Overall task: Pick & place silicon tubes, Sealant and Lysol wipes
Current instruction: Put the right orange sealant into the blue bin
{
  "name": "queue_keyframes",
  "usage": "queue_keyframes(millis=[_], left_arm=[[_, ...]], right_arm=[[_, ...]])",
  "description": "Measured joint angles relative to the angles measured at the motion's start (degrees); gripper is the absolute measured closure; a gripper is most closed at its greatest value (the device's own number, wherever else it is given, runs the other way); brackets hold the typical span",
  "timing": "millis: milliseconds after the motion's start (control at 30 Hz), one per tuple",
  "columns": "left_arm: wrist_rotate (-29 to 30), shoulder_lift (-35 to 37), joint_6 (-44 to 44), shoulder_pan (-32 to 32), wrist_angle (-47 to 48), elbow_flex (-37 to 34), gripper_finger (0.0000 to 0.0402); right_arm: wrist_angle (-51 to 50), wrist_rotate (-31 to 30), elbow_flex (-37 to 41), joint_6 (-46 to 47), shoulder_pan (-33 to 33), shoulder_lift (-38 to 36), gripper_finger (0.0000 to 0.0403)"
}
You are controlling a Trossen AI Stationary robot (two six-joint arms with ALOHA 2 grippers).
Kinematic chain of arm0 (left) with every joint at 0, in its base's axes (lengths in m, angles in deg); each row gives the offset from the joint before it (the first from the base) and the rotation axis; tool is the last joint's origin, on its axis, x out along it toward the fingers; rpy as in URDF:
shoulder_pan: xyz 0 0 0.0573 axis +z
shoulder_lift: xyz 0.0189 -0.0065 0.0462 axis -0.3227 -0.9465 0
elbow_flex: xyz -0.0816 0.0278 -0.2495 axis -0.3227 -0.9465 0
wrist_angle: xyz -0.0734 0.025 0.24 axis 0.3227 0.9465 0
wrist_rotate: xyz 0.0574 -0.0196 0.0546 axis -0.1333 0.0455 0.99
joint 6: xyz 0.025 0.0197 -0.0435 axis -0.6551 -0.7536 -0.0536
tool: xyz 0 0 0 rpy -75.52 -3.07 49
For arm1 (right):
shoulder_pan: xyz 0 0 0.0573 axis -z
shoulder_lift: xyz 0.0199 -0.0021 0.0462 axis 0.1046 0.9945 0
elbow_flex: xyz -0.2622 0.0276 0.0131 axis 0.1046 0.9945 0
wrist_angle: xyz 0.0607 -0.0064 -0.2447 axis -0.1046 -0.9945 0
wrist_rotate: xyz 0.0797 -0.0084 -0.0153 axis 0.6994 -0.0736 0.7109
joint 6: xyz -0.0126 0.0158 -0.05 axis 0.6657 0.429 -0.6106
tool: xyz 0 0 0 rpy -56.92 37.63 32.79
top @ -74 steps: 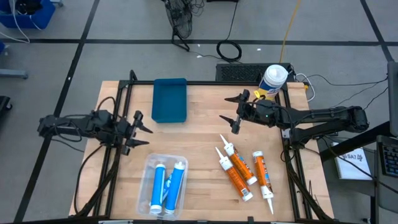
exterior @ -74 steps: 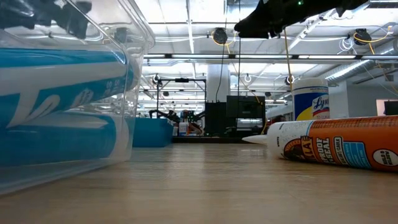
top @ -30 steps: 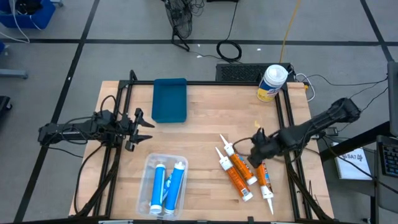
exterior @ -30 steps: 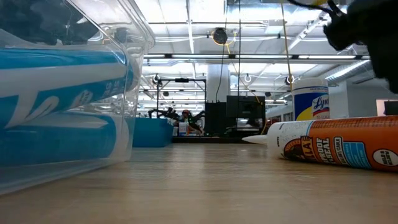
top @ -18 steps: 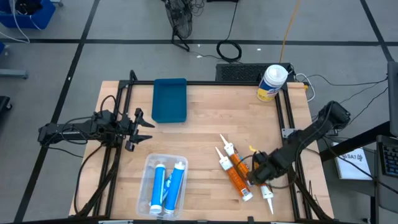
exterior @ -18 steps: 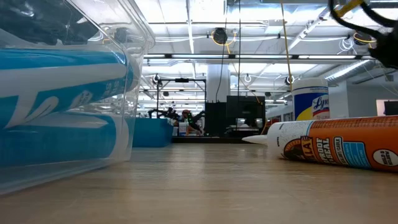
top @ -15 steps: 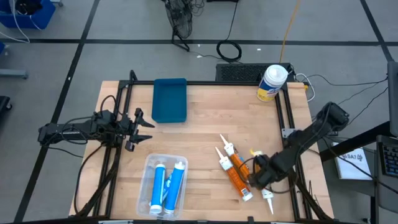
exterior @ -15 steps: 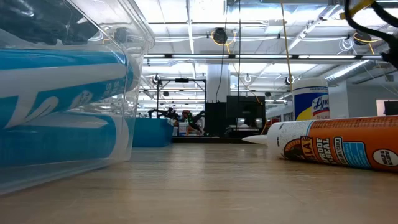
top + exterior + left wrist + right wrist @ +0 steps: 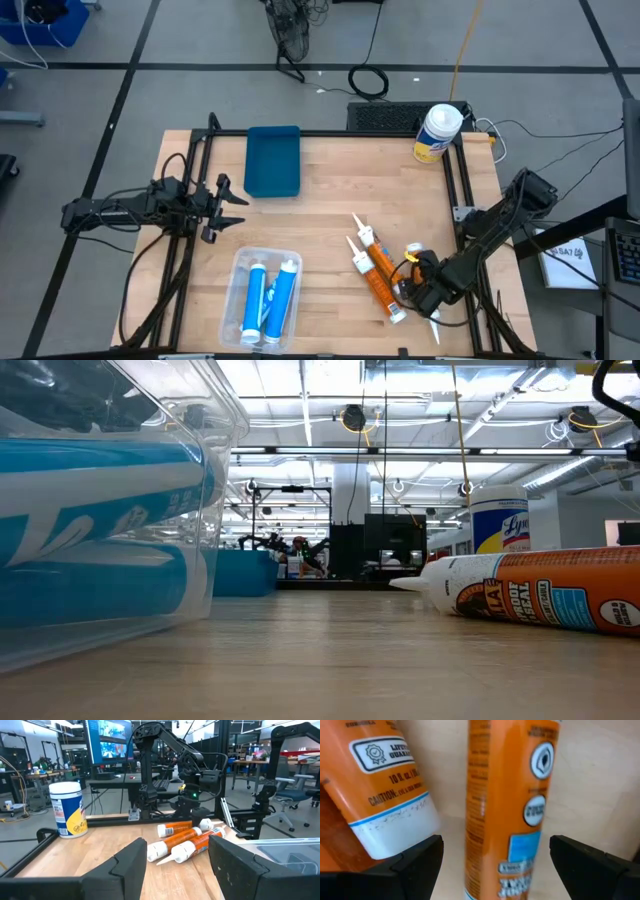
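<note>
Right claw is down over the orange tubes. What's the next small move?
Probably lower slightly, then close. In the right wrist view, the right claw stands open with its fingers either side of the orange sealant tube with the blue label patch, not yet touching it.

Arms: two are seen, both dark, near black, built of slim jointed segments with rounded joint housings.
Left arm (image 9: 110, 208): a thin dark link is shown, with black cables looped beside it.
Left gripper (image 9: 222, 208): two pointed black fingers are carried; in the left wrist view the fingers (image 9: 127, 865) appear as broad, matte, dark-grey angular blocks with bevelled edges.
Right arm (image 9: 505, 215): a boxy dark housing is seen at the elbow, with a thicker lower link.
Right gripper (image 9: 418, 285): a black cable loop and a small yellow marking are seen at the wrist; its fingers (image 9: 415, 857) are shown as dark, wedge-shaped pieces.
</note>
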Motion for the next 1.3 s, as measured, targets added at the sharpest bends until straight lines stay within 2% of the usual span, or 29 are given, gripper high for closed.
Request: queue_keyframes(millis=[233, 367, 500, 767, 967, 1300], left_arm=[[0.0, 0.0, 0.0, 0.0, 0.0, 0.0, 0.0188], [0.0, 0.0, 0.0, 0.0, 0.0, 0.0, 0.0188], [0.0, 0.0, 0.0, 0.0, 0.0, 0.0, 0.0188], [0.0, 0.0, 0.0, 0.0, 0.0, 0.0, 0.0188], [0.0, 0.0, 0.0, 0.0, 0.0, 0.0, 0.0188], [0.0, 0.0, 0.0, 0.0, 0.0, 0.0, 0.0188]], right_arm=[[-2.6, -0.3, 0.0, 1.2, 0.0, 0.1, 0.0062], [-3.8, 2.7, 0.1, 3.0, 0.0, 0.0, 0.0062], [-0.4, 4.4, 2.5, 5.3, -0.8, 0.0, 0.0062], [13.7, 4.3, 11.0, 5.5, -1.9, -0.3, 0.0062], [14.5, 6.6, 13.8, 5.2, -1.8, -0.2, 0.0062], [14.7, 7.6, 14.1, 5.0, -2.1, -0.1, 0.0062]])
